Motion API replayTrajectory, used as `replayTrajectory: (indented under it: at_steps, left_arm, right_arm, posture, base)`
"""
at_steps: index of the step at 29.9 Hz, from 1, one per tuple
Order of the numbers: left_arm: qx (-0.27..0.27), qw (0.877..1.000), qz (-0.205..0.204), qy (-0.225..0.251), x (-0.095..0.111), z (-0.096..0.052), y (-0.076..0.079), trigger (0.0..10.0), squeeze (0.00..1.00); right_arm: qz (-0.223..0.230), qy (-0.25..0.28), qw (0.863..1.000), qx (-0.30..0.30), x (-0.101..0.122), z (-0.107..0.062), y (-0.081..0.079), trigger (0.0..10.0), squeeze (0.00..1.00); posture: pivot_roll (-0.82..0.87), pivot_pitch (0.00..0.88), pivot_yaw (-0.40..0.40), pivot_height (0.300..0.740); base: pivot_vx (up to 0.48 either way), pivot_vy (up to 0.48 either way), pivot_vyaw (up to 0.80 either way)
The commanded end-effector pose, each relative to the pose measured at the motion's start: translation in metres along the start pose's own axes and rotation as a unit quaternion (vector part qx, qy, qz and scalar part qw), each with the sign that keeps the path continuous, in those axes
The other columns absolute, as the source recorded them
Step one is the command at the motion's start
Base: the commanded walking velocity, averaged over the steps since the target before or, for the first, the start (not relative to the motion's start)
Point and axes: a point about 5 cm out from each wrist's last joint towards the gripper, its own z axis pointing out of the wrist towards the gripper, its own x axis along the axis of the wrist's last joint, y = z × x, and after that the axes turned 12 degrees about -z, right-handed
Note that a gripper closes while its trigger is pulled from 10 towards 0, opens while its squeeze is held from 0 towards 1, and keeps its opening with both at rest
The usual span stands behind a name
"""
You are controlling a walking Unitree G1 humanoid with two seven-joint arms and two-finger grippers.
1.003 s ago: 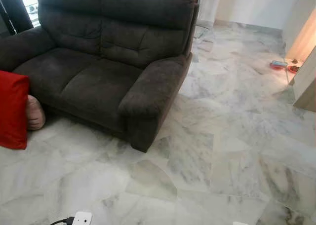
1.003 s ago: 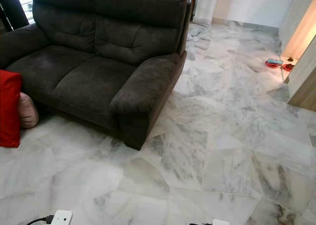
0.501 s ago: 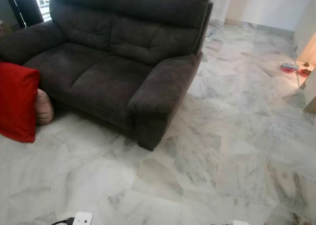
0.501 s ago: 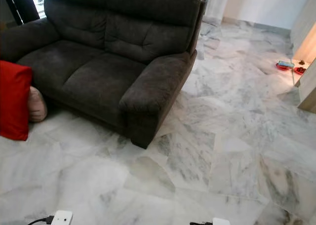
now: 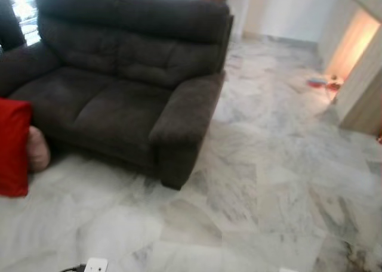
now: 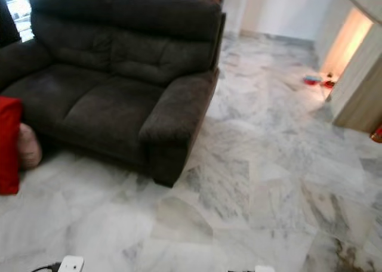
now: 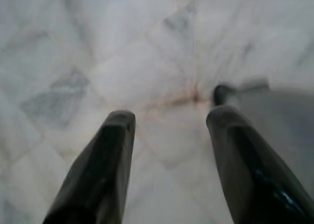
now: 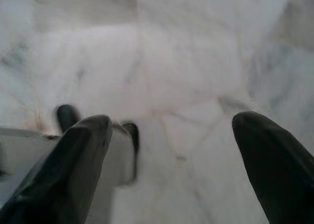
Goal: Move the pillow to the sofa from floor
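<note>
A red pillow (image 5: 12, 147) stands upright on the marble floor at the far left, leaning by the front of the dark grey two-seat sofa (image 5: 119, 99). A pinkish cushion (image 5: 38, 149) lies on the floor between the red pillow and the sofa base. The sofa seat is bare. My left gripper (image 7: 169, 126) hangs open over the marble floor in the left wrist view. My right gripper (image 8: 171, 130) is also open above the floor, with nothing between its fingers.
Wide marble floor (image 5: 280, 182) stretches to the right of the sofa. A wooden cabinet or door frame (image 5: 361, 99) stands at the right, with small red items (image 5: 319, 82) on the floor beside it. White parts of my body (image 5: 95, 265) show at the bottom edge.
The whole picture has shifted and blurred, so the camera has moved: the sofa and red pillow sit further left and lower. The pillow itself has not moved.
</note>
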Motion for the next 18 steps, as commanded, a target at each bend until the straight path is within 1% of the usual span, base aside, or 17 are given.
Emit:
replayTrajectory:
  at_steps: [1, 5, 18]
  left_arm:
    - [0.014, 1.0, 0.004, -0.003, -0.0003, -0.0015, -0.0114, 10.0, 0.0]
    - [0.014, 1.0, 0.002, -0.002, -0.0002, -0.0014, -0.0112, 10.0, 0.0]
    - [0.014, 1.0, -0.006, -0.001, 0.0007, -0.001, -0.0098, 10.0, 0.0]
  right_arm:
    - [0.0, 0.014, 1.0, 0.008, 0.0093, 0.0024, -0.0076, 10.0, 0.0]
    - [-0.008, 0.012, 1.0, 0.009, 0.0093, 0.0024, -0.0071, 10.0, 0.0]
    - [-0.005, 0.014, 1.0, 0.007, 0.0109, 0.0027, -0.0057, 10.0, 0.0]
  posture:
    - [0.05, 0.0, -0.032, 0.74]
    - [0.05, 0.0, -0.038, 0.74]
    - [0.05, 0.0, -0.048, 0.74]
  base:
    - [0.0, 0.454, 0.0]
    - [0.0, 0.455, 0.0]
    - [0.0, 0.451, 0.0]
